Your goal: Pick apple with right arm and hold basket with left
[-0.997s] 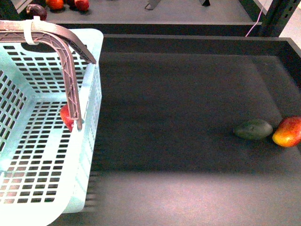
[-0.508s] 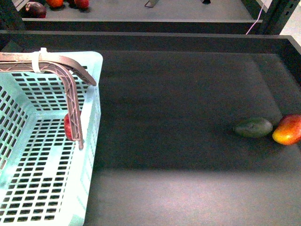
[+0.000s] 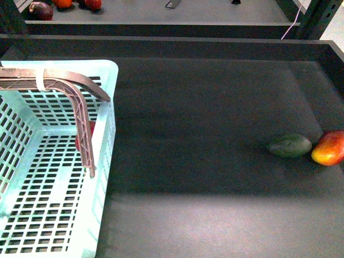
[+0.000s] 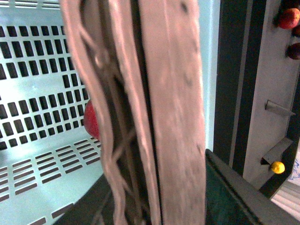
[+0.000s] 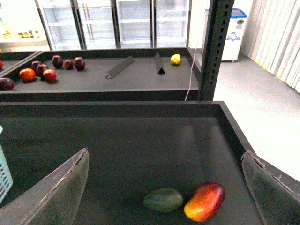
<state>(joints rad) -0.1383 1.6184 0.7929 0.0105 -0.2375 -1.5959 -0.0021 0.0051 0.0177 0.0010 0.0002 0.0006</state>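
The pale mint basket [image 3: 109, 115] stands at the left of the dark tray, its brown handle [image 3: 81, 116] raised. Behind that handle, low inside the basket by the right wall, the red apple [image 3: 93, 128] shows in part; the left wrist view has the apple [image 4: 91, 121] as a red patch on the slotted basket [image 4: 37, 70]. My left gripper [image 4: 157, 206] is shut on the handle [image 4: 173, 117], which fills that view. My right gripper [image 5: 165, 154] is open and holds nothing, its fingers [image 5: 56, 192] wide apart above the tray, far from the basket.
A dark green oval fruit [image 3: 289, 145] and a red-orange mango-like fruit [image 3: 329, 148] lie together near the tray's right wall [image 3: 336, 59]. Beyond the far rim, another shelf [image 5: 117, 79] carries several fruits, a lemon [image 5: 176, 59] and metal dividers. A black post [image 5: 213, 47] stands at the right.
The basket has come down and nearer in the front view over the last second, then almost stopped. The apple has shifted a little inside it, toward the right wall.
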